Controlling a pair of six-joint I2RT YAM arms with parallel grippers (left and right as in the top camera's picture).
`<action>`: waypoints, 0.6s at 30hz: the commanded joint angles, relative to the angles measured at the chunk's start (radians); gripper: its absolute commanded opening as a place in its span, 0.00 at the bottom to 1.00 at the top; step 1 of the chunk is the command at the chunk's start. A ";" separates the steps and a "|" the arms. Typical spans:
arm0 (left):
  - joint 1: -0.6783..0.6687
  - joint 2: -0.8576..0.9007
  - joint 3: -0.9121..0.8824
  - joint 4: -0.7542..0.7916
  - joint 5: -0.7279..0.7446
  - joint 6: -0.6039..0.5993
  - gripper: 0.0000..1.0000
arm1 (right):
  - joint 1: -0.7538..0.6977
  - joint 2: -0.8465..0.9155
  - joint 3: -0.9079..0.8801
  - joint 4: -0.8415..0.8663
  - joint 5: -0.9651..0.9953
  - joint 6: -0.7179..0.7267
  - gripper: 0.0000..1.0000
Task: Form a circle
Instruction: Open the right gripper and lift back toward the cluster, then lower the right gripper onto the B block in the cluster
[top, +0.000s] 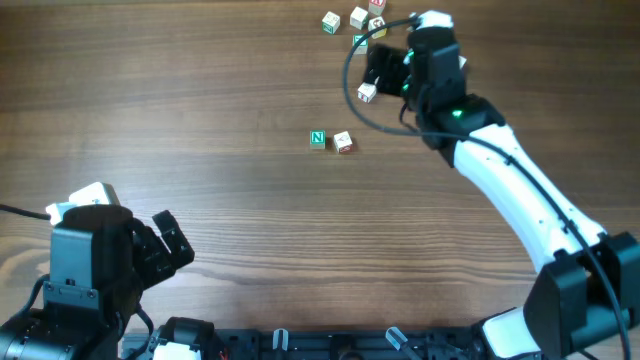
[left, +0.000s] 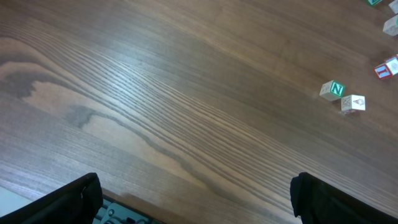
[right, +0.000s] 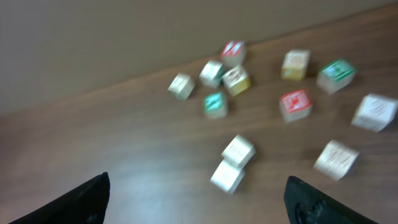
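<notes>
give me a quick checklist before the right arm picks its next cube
1. right hand open, nothing held: ok
2. left hand open, empty, away from the cubes: ok
3. cubes set touching in a ring: not ok, scattered loosely
4. green N cube and its neighbour with the main group: not ok, they lie apart
5. cable clear of the cubes: cannot tell
6. right wrist view sharp enough to aim: not ok, blurred

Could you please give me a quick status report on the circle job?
Left claw open, idle. Right claw open by the letter cubes. Cubes scattered, no circle yet. Green N cube and neighbour sit apart.
</notes>
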 joint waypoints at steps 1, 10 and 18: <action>0.006 -0.002 -0.005 0.003 -0.016 -0.013 1.00 | -0.040 0.085 0.027 0.055 0.023 0.007 0.92; 0.006 -0.002 -0.005 0.003 -0.016 -0.013 1.00 | -0.113 0.492 0.498 -0.079 -0.005 -0.056 0.94; 0.006 -0.002 -0.005 0.003 -0.016 -0.013 1.00 | -0.164 0.705 0.821 -0.156 0.002 -0.051 0.94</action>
